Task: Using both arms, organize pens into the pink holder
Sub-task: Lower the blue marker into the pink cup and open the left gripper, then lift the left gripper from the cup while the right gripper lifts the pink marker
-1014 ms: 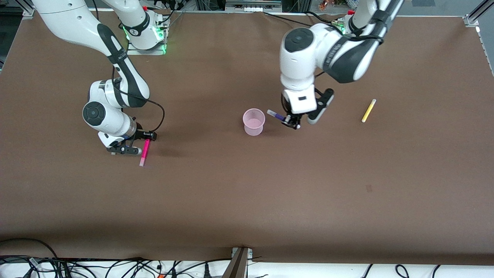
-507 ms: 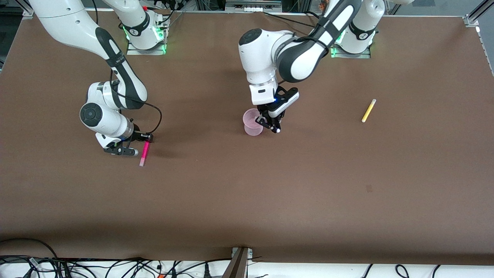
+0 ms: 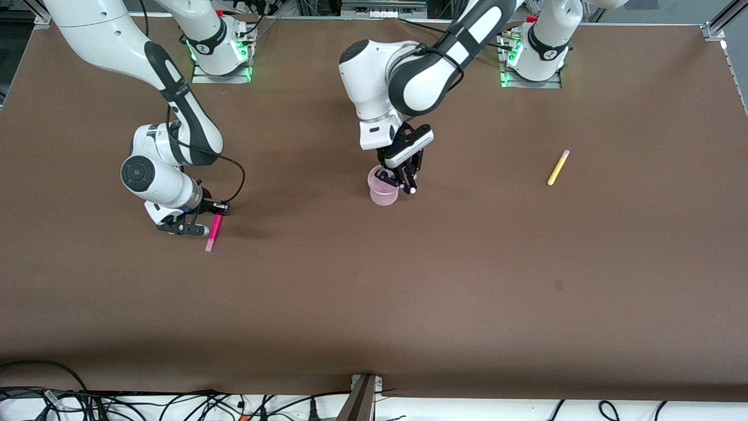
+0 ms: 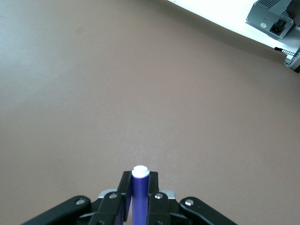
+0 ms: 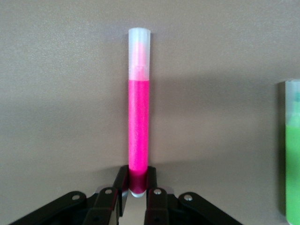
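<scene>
Pens: four in view, of which two are gripped and two lie on the brown table (image 3: 374,304).
Purple pen (image 4: 139,194): clamped between the fingers of the left gripper (image 3: 402,180), its white end pointing away from the wrist camera.
Left gripper: clenched on the purple pen, hanging over the rim of the pink holder (image 3: 383,188); its arm reaches in from the base at the left arm's end of the table.
Pink holder: upright near the middle of the table, between the two arms, well apart from the loose pens.
Pink pen (image 3: 213,229): pinched at one end by the right gripper (image 3: 196,224), with its pale cap end pointing toward the front camera.
Right gripper: closed on the pink pen, low at the table toward the right arm's end; the right wrist view shows its fingers (image 5: 123,183) tight on either side of the pen's base.
Green pen (image 5: 293,150): lies just beside the pink pen, seen only at the edge of the right wrist view.
Yellow pen (image 3: 558,167): lies alone on the table toward the left arm's end, well apart from the holder.
</scene>
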Motion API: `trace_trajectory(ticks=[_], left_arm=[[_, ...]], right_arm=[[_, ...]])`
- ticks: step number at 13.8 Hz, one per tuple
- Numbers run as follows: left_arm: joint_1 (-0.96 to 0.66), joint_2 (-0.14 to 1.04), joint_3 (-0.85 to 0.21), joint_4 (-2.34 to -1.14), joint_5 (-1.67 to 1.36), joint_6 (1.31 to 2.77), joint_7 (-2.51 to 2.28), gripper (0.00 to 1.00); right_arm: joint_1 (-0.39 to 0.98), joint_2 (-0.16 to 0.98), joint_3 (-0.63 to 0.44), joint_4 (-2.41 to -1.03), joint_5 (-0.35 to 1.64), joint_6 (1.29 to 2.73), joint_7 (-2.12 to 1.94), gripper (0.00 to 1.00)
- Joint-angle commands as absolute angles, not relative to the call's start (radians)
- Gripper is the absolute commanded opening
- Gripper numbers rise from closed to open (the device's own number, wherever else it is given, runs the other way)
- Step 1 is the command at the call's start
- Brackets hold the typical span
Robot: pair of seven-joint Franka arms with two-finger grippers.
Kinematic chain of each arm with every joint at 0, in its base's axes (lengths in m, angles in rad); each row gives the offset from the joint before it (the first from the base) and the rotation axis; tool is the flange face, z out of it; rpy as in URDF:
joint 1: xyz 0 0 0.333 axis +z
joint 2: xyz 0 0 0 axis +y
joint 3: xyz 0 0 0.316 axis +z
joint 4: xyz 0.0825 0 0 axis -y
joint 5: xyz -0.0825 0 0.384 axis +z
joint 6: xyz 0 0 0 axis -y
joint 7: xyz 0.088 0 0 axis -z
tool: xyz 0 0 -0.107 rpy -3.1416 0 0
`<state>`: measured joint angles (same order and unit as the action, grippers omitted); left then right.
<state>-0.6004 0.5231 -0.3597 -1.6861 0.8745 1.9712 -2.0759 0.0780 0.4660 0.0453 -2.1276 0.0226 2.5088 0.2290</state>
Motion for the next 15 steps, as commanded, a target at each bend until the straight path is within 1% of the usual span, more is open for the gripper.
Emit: trace_trajectory(ticks=[1, 2, 3, 6, 8, 9, 10, 11, 12, 15], left_arm=[[-0.658, 0.583, -0.347, -1.603, 0.914, 1.892, -2.091, 0.00], [-0.673, 0.604, -0.344, -1.585, 0.916, 1.876, -2.097, 0.00], [-0.683, 0.620, -0.336, -1.565, 0.923, 1.861, -2.097, 0.00], [-0.690, 0.653, -0.334, -1.513, 0.939, 1.850, -2.098, 0.00], [-0.690, 0.655, -0.330, -1.511, 0.939, 1.850, -2.097, 0.02], [-0.690, 0.655, -0.330, -1.509, 0.939, 1.850, -2.098, 0.24], [-0.690, 0.655, -0.328, -1.511, 0.939, 1.850, -2.097, 0.41], [-0.690, 0.655, -0.328, -1.511, 0.940, 1.847, -2.098, 0.78], [-0.690, 0.655, -0.328, -1.511, 0.942, 1.827, -2.095, 1.00], [-0.678, 0.632, -0.330, -1.508, 0.940, 1.810, -2.060, 1.00]], right_arm=[[0.066, 0.466, 0.054, -2.137, 0.034, 2.526, 0.212, 0.07], [0.067, 0.468, 0.054, -2.135, 0.034, 2.526, 0.212, 0.02], [0.067, 0.466, 0.054, -2.134, 0.034, 2.526, 0.212, 0.00], [0.067, 0.442, 0.055, -2.125, 0.034, 2.499, 0.210, 0.00], [0.067, 0.422, 0.057, -2.099, 0.035, 2.426, 0.215, 0.00], [0.067, 0.413, 0.057, -2.064, 0.041, 2.358, 0.215, 0.00], [0.067, 0.408, 0.057, -2.022, 0.070, 2.274, 0.216, 0.00], [0.067, 0.408, 0.057, -1.975, 0.110, 2.188, 0.215, 0.00], [0.067, 0.408, 0.055, -1.933, 0.150, 2.107, 0.221, 0.00], [0.067, 0.403, 0.052, -1.875, 0.204, 1.995, 0.227, 0.00]])
